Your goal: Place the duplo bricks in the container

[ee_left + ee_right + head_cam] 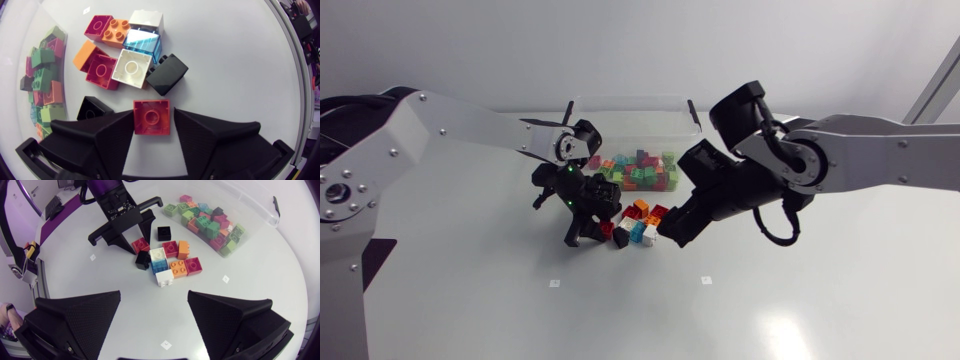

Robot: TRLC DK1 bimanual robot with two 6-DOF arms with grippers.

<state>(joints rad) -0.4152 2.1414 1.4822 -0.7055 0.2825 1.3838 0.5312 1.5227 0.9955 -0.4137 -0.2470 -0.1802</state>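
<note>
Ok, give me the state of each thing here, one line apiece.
left gripper, shut on the red brick
right gripper, open, empty
red brick, gripped, outside the container
container, open-topped, partly full
loose bricks, clustered on the table, not in the container
</note>
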